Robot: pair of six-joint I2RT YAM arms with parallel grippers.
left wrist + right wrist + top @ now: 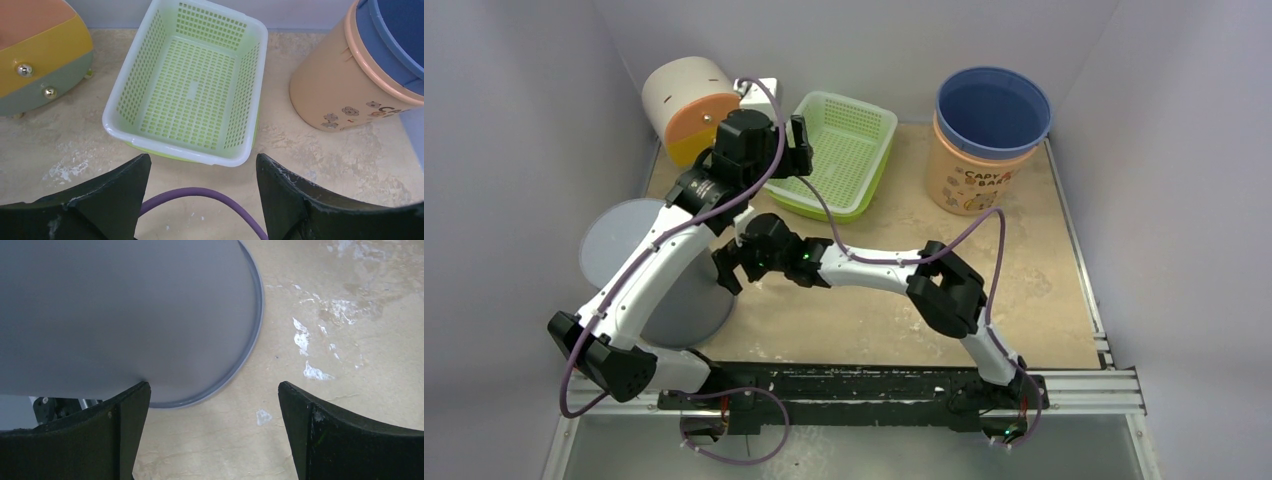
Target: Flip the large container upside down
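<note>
Right wrist view: large grey container (125,305) rim-down on tabletop (325,415), axis upright, apparently inverted already. Just right of container, right gripper (214,390) spread wide, holding nothing, nearer of the two. Open room right of container. Beyond container, left gripper (202,165) also released, facing green basket (175,150).

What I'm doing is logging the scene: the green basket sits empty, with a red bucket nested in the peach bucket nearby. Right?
Not red: the top view shows a blue bucket nested in the peach bucket. The green basket does sit empty.
</note>
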